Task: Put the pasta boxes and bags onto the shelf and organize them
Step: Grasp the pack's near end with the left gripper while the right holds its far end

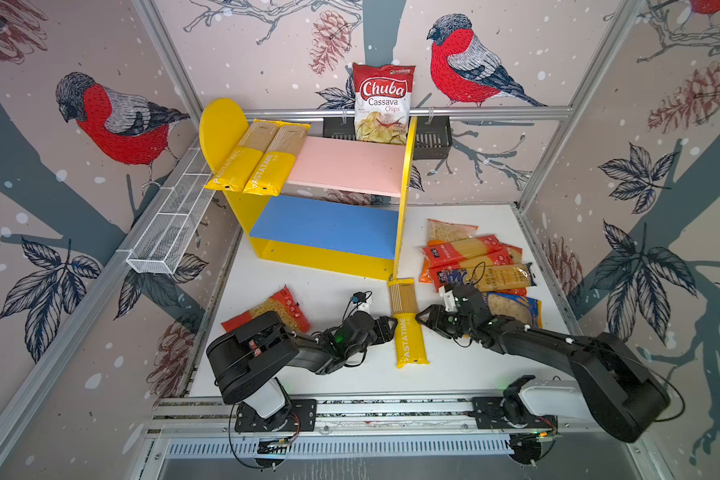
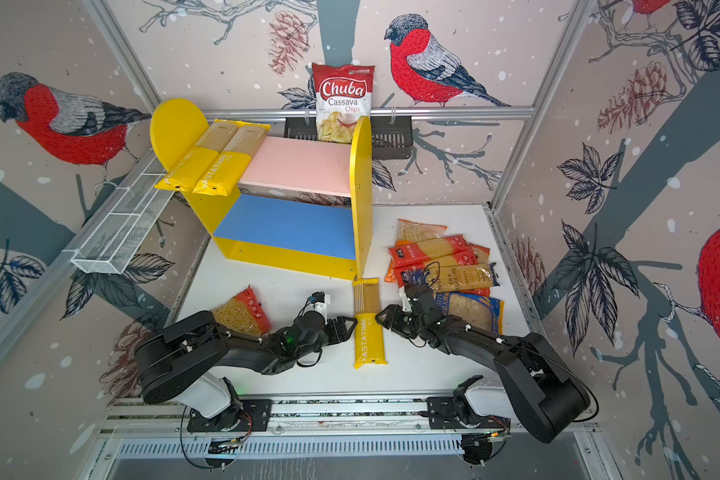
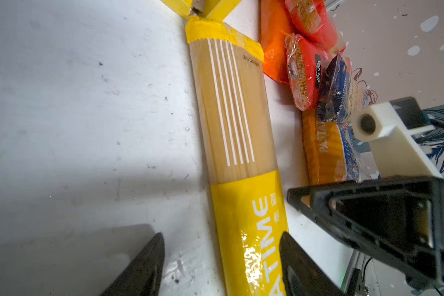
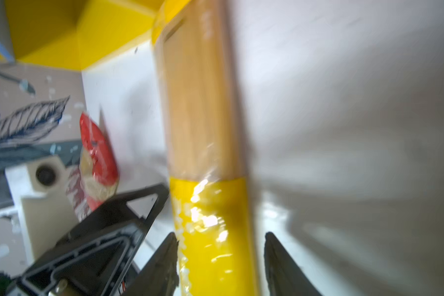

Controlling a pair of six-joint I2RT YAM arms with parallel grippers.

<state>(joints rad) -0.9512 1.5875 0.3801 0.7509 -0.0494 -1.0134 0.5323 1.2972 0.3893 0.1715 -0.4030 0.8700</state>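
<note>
Nearest me, both arms meet at one long yellow PASTATIME pack (image 1: 407, 328). It lies flat on the white table (image 1: 454, 374), its length running near to far. My left gripper (image 3: 221, 258) straddles it with jaws wide: one finger stands clear over bare table, the other at the pack's opposite edge. My right gripper (image 4: 221, 256) straddles it too, jaws narrow, about the pack's width. That view is blurred, so I cannot tell whether it pinches.

I judge this to be the pick-up of a third long pack. The next move calls for a firm hold on the yellow half, then a level lift.

A little farther, a red macaroni bag (image 1: 279, 309) lies on the left and a heap of pasta bags (image 1: 474, 262) on the right, all not yet shelved.

Beyond stands the shelf (image 1: 329, 253); the pack's far end lies at the foot of its right side panel, so the lift must clear that. Two matching packs (image 1: 258, 160) lie side by side at the left end of the pink upper board (image 1: 350, 164). The free spot just right of them looks like the target. The blue lower board (image 1: 329, 224) holds nothing.
</note>
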